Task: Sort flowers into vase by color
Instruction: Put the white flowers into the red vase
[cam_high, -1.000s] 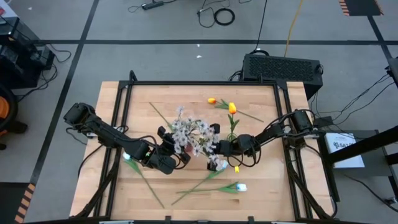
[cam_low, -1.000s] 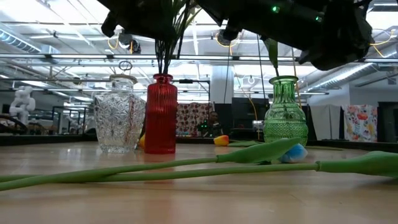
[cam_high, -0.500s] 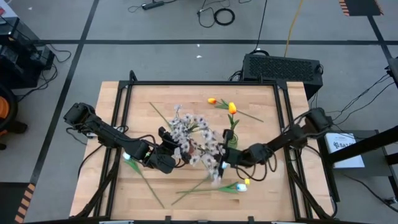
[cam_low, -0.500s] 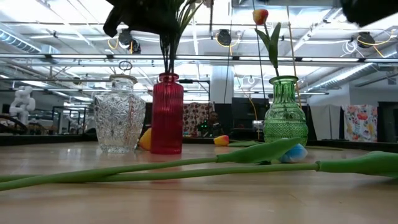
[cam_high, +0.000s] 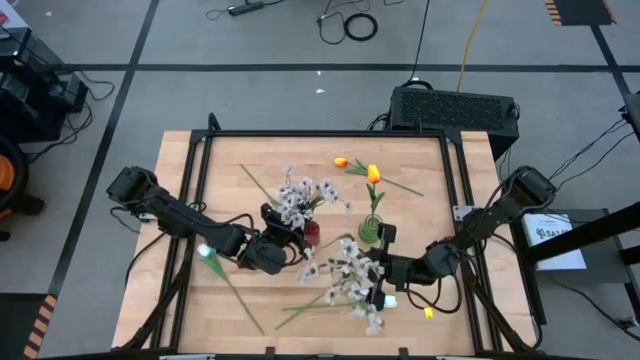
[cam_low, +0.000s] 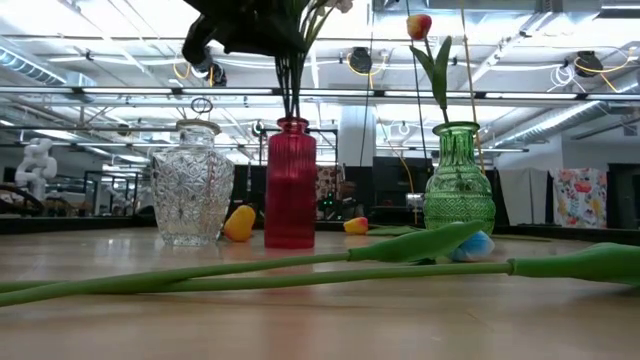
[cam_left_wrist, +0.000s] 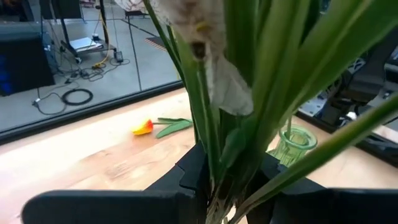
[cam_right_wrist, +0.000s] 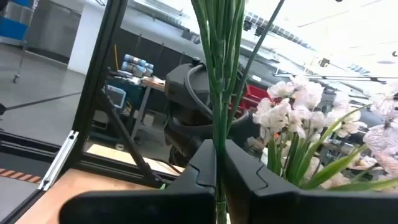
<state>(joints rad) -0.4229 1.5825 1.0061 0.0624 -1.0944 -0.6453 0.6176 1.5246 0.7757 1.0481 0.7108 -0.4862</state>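
A red vase (cam_high: 312, 232) (cam_low: 291, 185) stands on its base and holds pale pink-white blossom sprays (cam_high: 303, 194). My left gripper (cam_high: 284, 238) (cam_left_wrist: 214, 193) is above the vase's mouth, shut on their stems. My right gripper (cam_high: 383, 278) (cam_right_wrist: 219, 177), nearer the near edge, is shut on another blossom spray (cam_high: 350, 276). An orange-yellow tulip (cam_high: 373, 173) (cam_low: 419, 25) stands in the green vase (cam_high: 370, 232) (cam_low: 459, 188). An orange tulip (cam_high: 342, 162) lies by the far edge. A pale-blue tulip (cam_low: 478, 246) lies near the near edge. My left gripper pinches a bunch of green stems (cam_left_wrist: 211, 155) between its two fingers, above the red vase's mouth. The stems run upright through the hold and down into the vase (cam_low: 291, 100), which stands on the table. My right gripper pinches the thin green stems (cam_right_wrist: 219, 130) of its spray between its two fingers, which lie across the stems. The blossoms spread beside the gripper, over the near half of the table, and do not show in the low view.
A clear cut-glass vase (cam_low: 195, 185) stands left of the red one. Long green stems (cam_high: 312, 304) (cam_low: 300, 272) lie across the near part of the table. A black frame (cam_high: 320, 134) edges the table, and a black box (cam_high: 455, 105) stands beyond its far edge.
My right gripper has moved from the red vase toward the near and right edges, drawing one blossom spray out of the bunch and carrying it along. My left gripper, still shut on the remaining stems, has shifted right, and the red vase has slid toward the table's right.
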